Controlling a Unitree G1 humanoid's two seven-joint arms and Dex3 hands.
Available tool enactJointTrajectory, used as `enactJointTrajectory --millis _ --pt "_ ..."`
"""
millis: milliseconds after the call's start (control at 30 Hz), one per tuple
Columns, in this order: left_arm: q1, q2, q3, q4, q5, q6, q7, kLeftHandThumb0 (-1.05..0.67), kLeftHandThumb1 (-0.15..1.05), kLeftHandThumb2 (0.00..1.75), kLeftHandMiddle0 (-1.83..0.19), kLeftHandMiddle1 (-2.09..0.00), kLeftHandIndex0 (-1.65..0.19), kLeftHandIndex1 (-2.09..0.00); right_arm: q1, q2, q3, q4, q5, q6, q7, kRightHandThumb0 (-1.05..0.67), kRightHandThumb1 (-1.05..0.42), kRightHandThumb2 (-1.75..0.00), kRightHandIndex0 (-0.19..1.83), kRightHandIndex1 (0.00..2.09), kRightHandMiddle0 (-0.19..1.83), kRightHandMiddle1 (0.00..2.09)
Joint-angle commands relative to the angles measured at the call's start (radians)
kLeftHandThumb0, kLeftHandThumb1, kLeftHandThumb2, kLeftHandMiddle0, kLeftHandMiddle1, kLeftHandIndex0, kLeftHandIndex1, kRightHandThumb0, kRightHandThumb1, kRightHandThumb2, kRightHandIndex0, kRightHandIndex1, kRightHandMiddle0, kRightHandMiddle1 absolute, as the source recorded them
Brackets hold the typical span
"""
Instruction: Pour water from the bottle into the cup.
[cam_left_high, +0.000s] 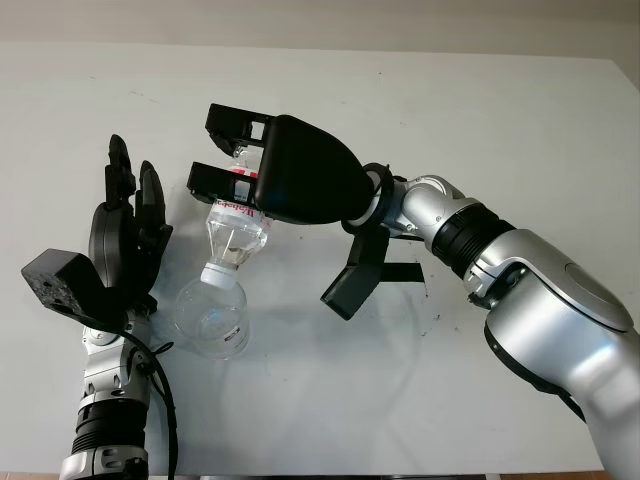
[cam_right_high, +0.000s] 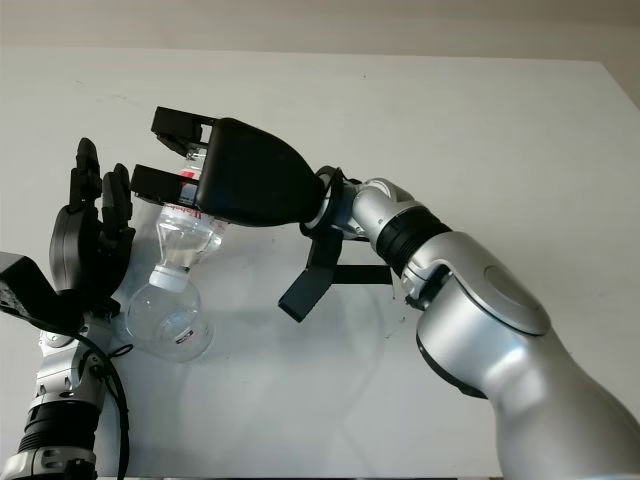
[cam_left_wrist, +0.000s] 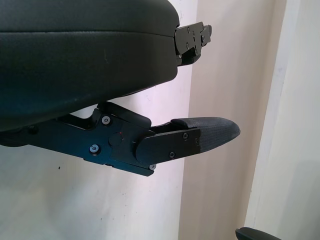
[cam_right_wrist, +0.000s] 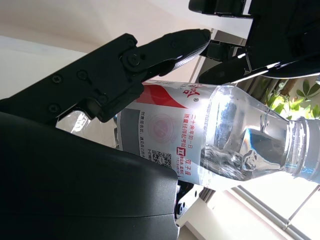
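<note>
Right hand (cam_left_high: 232, 155): closed around the labelled body of the water bottle (cam_left_high: 238, 228), holding it tipped steeply so the neck points down at the cup.
Left hand (cam_left_high: 125, 235): upright just beside the clear cup, palm toward it; its fingers are open and do not grip the cup.
White table (cam_left_high: 520, 130): carries the cup; the bottle hangs in the air above it.
Water bottle: clear plastic with a red and white label, mouth sitting right at the cup's opening; water is pooled in the shoulder and neck, seen close up in the right wrist view (cam_right_wrist: 235, 145).
Clear cup (cam_left_high: 212, 318): round-bodied and transparent, standing on the table directly under the bottle mouth, between the two arms.
Step in hand: the pour itself, by my reading.
Doing it well: keep the mouth centred over the rim, raise the tilt gradually so flow stays steady, and avoid squeezing the thin wall, which would likely surge water out.
Risk: nudging the light cup with the neck could shift or tip it.
</note>
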Motion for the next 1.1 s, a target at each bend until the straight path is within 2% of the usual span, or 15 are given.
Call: enactJointTrajectory --millis 0,67,133,200,300,400,500,567,700,833,967,1067 --pt "0.012 -0.015 -0.003 0.021 0.004 -0.01 0.002 -0.62 1.05 0.56 0.11 -0.05 0.19 -0.04 -0.023 -0.004 -0.012 -0.012 0.031 -0.034 -0.003 -0.61 -1.05 -0.26 1.26 2.09 0.85 2.09" --pt "0.012 -0.015 -0.002 0.02 0.004 -0.01 0.003 -0.63 1.05 0.55 0.1 -0.06 0.18 -0.04 -0.003 0.006 -0.064 0.006 0.128 -0.133 0.055 -0.59 -1.05 -0.33 1.25 2.09 0.84 2.09" --pt "0.013 -0.017 -0.002 0.018 0.005 -0.011 0.007 -0.63 1.05 0.55 0.09 -0.06 0.18 -0.04 0.026 0.012 -0.139 0.027 0.276 -0.245 0.199 -0.53 -1.05 -0.46 1.24 2.09 0.84 2.09" --pt "0.015 -0.017 -0.002 0.015 0.005 -0.011 0.009 -0.63 1.05 0.55 0.09 -0.06 0.18 -0.04 0.057 0.008 -0.214 0.033 0.414 -0.327 0.344 -0.48 -1.05 -0.51 1.22 2.09 0.85 2.09" --pt "0.022 -0.015 -0.001 0.008 0.003 -0.01 0.006 -0.63 1.05 0.56 0.09 -0.06 0.18 -0.04 0.119 0.0 -0.34 0.018 0.653 -0.375 0.639 -0.44 -1.05 -0.5 1.21 2.09 0.85 2.09" --pt "0.027 -0.016 0.001 -0.001 -0.008 -0.002 0.0 -0.62 1.05 0.55 0.1 -0.05 0.19 -0.04 0.185 0.002 -0.455 -0.031 0.905 -0.32 0.989 -0.42 -1.05 -0.51 1.16 2.09 0.78 2.09" --pt "0.031 -0.017 0.001 -0.008 -0.011 0.004 0.001 -0.61 1.05 0.56 0.1 -0.05 0.19 -0.04 0.262 0.003 -0.577 -0.114 1.168 -0.167 1.318 -0.4 -1.05 -0.53 1.07 2.09 0.65 2.09" --pt "0.033 -0.018 0.001 -0.008 -0.011 0.005 0.001 -0.61 1.05 0.56 0.1 -0.05 0.19 -0.04 0.313 -0.011 -0.635 -0.195 1.259 -0.032 1.439 -0.4 -1.05 -0.54 1.06 2.09 0.66 2.09" --pt "0.039 -0.02 -0.001 -0.019 -0.016 0.017 0.0 -0.61 1.05 0.56 0.1 -0.05 0.19 -0.04 0.424 -0.045 -0.74 -0.392 1.343 0.216 1.553 -0.4 -1.05 -0.54 1.09 2.09 0.82 2.09" --pt "0.042 -0.022 -0.005 -0.019 -0.011 0.018 -0.003 -0.61 1.05 0.57 0.12 -0.05 0.19 -0.02 0.512 -0.059 -0.835 -0.535 1.438 0.438 1.639 -0.38 -1.05 -0.58 1.1 2.09 0.85 2.09" --pt "0.043 -0.022 -0.008 -0.013 -0.007 0.022 -0.003 -0.63 1.05 0.58 0.12 -0.05 0.19 -0.02 0.585 -0.054 -0.914 -0.673 1.54 0.697 1.687 -0.39 -1.05 -0.59 1.27 2.09 0.95 2.09" --pt "0.043 -0.023 -0.005 -0.005 -0.015 0.02 -0.012 -0.63 1.05 0.58 0.13 -0.05 0.19 -0.01 0.626 -0.051 -0.962 -0.752 1.62 0.86 1.722 -0.4 -1.05 -0.61 1.3 2.09 0.95 2.09"
